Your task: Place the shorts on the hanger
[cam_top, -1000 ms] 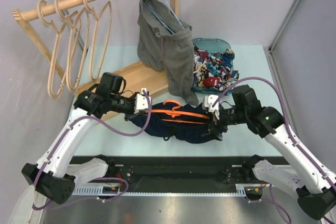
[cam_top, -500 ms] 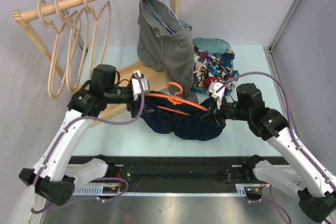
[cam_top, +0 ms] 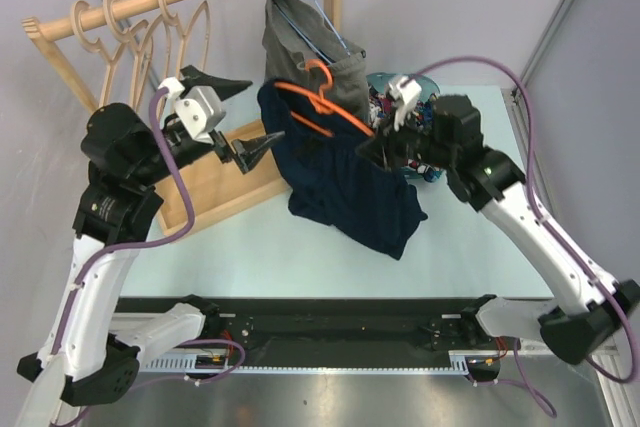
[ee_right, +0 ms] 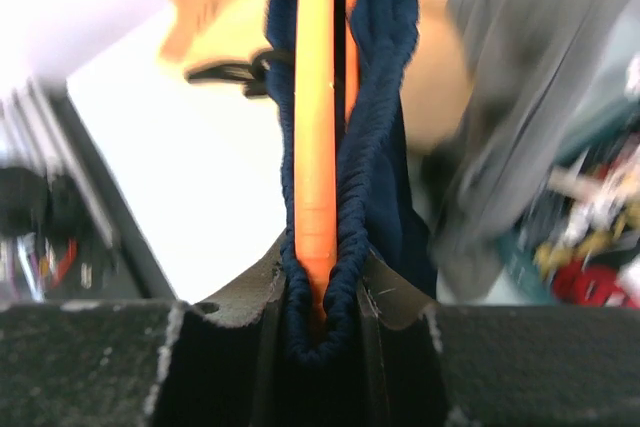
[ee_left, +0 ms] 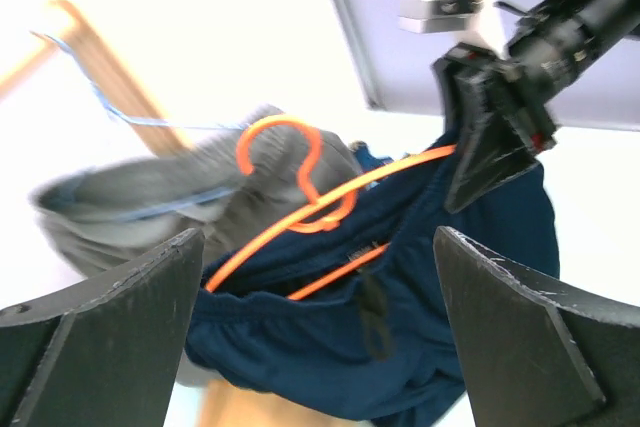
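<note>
Clamping the stiff hanger (cam_top: 325,117) and the waistband of the soft, light shorts (cam_top: 345,192) together in the right gripper (cam_top: 375,147), over the table (cam_top: 250,247) toward its far edge. Holding the left gripper (cam_top: 243,115) wide, empty. Liable to slip; best gripped at the waistband.

Left gripper (ee_left: 318,235): its two dark fingers (ee_left: 100,337) sit at 7 and 5 o'clock, far apart, with nothing between them touching.
Orange hanger (ee_left: 320,215): in the middle, tilted, hook toward 11 o'clock.
Navy shorts (ee_left: 450,277): hang on the orange hanger and droop toward 6 o'clock.
Right gripper (ee_left: 480,162): at 2 o'clock, pinching the high end of the orange hanger.
Grey shorts (ee_left: 140,207): at 9 o'clock, blurry.
Blue wire hanger (ee_left: 110,112): at 10 o'clock, above the grey shorts.
</note>
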